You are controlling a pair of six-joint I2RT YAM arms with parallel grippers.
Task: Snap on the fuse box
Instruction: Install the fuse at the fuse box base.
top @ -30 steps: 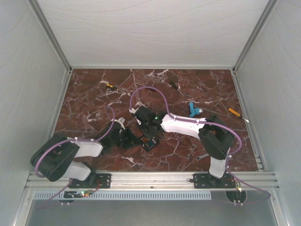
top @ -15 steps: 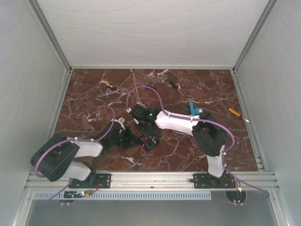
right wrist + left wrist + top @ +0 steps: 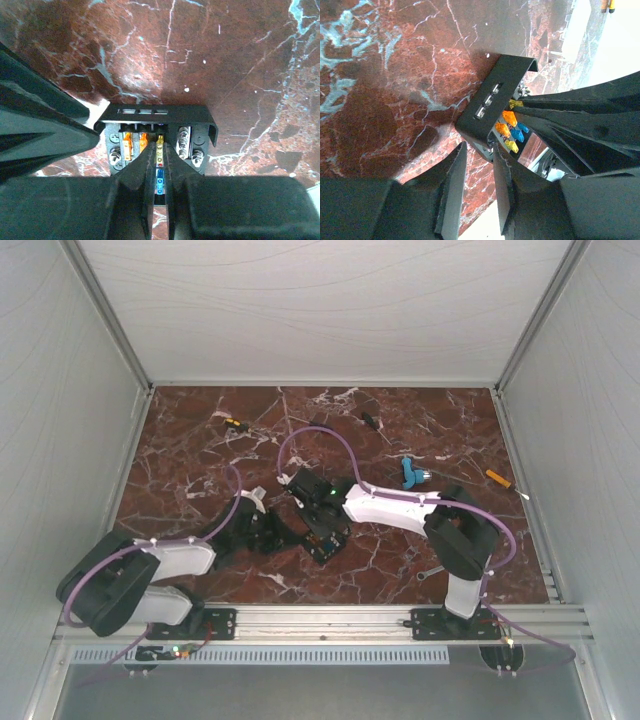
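The fuse box (image 3: 323, 541) is a small black box lying on the marble near the table's middle, with orange, yellow and blue fuses (image 3: 511, 131) showing inside. My left gripper (image 3: 480, 148) comes from the left, and its fingertips are closed on the box's near corner. My right gripper (image 3: 158, 146) is shut, its narrow tips resting over the fuse row, with a yellow fuse (image 3: 159, 147) visible in the slit between them. In the top view both grippers meet at the box, the left gripper (image 3: 290, 536) beside the right gripper (image 3: 318, 524).
A blue plastic piece (image 3: 411, 473) and an orange-handled tool (image 3: 497, 479) lie at the right. A small yellow and black tool (image 3: 235, 424) and a black part (image 3: 370, 421) lie farther back. A small metal piece (image 3: 430, 571) sits near the right base.
The right arm swung a little left, then back right, still over the box. The left arm's elbow sank slightly toward the near edge. Both grippers stayed as they were.
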